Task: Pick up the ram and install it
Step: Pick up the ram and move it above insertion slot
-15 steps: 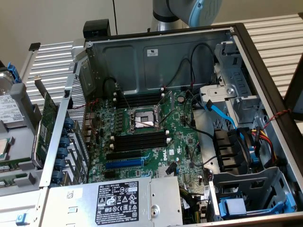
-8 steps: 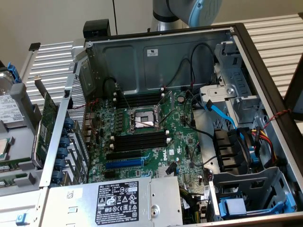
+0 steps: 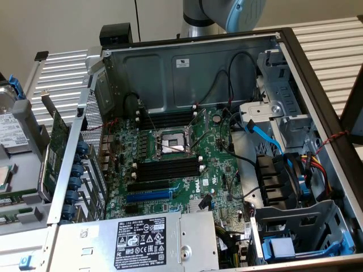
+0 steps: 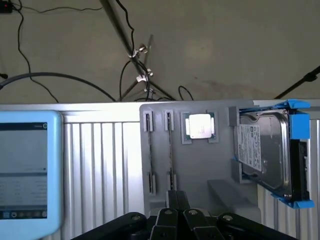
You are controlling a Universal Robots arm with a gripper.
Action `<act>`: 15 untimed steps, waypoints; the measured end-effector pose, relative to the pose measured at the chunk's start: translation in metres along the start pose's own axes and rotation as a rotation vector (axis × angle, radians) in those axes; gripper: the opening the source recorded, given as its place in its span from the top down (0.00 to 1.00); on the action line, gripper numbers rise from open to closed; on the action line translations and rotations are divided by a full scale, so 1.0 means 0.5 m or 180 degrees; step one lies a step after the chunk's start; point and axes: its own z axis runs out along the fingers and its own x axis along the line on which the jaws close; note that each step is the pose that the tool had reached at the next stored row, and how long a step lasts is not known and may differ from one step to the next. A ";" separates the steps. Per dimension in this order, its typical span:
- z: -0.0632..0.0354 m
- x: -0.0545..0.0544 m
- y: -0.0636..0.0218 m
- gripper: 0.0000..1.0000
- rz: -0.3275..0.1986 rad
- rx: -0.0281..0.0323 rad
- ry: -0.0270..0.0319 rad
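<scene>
We see the ram edge-on in the wrist view, a thin dark strip standing in the second narrow slot of a grey holder tray; the tray rests on a ribbed metal table. The gripper sits at the near end of that slot, just beside the end of the stick; its two black fingers look clenched together with only a seam between them, and we cannot make out anything held in them, nor whether they touch the stick. In the same tray a processor chip lies flat in a square pocket next to the ram's slot, and beyond it a hard drive sits in a blue carrier. A pale blue tablet with a lit screen lies on the table, on the other side of the tray from the drive.

In the exterior view the arm shows only at the top edge, behind the open computer case; inside lies the green motherboard, with black memory slots with white end clips lying on either side of the processor socket; a green expansion card stands outside the case on the exterior view's left.
</scene>
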 end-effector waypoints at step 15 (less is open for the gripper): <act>0.044 0.013 -0.001 0.58 -0.0146 0.0000 0.0001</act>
